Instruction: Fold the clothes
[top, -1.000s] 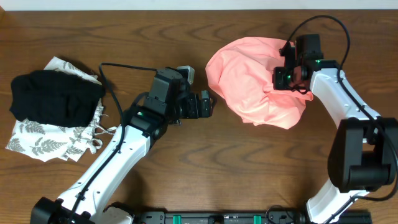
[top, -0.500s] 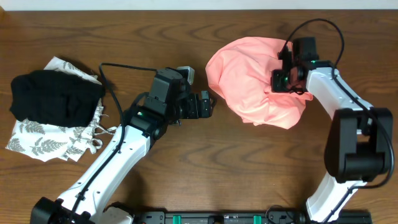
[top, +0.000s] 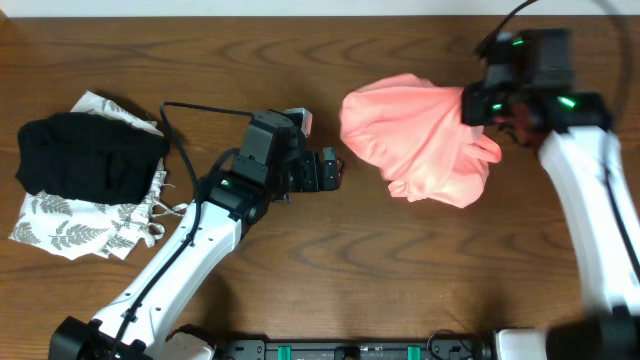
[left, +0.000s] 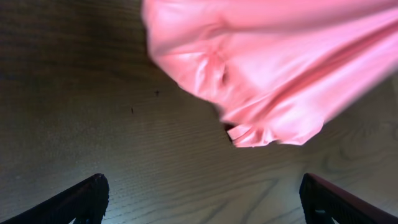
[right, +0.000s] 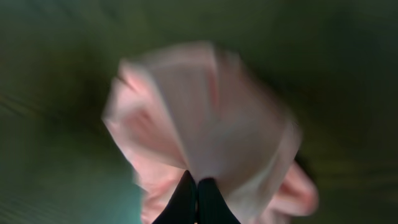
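The salmon-pink T-shirt (top: 420, 140) hangs bunched above the right half of the table; no lettering shows. My right gripper (top: 478, 106) is shut on its upper right part and holds it lifted; in the right wrist view the closed fingers (right: 196, 200) pinch the blurred fabric (right: 199, 118). My left gripper (top: 335, 168) is open and empty, just left of the shirt and apart from it. In the left wrist view the shirt (left: 267, 68) fills the top, and both fingertips sit wide apart at the bottom corners (left: 199, 205).
A black folded garment (top: 90, 155) lies on a white garment with grey leaf print (top: 70, 230) at the table's left. Bare wooden table (top: 400, 270) lies in front of the shirt.
My right gripper has risen and moved right and back with the shirt, lifting and stretching the fabric off the table. The left arm has not moved.
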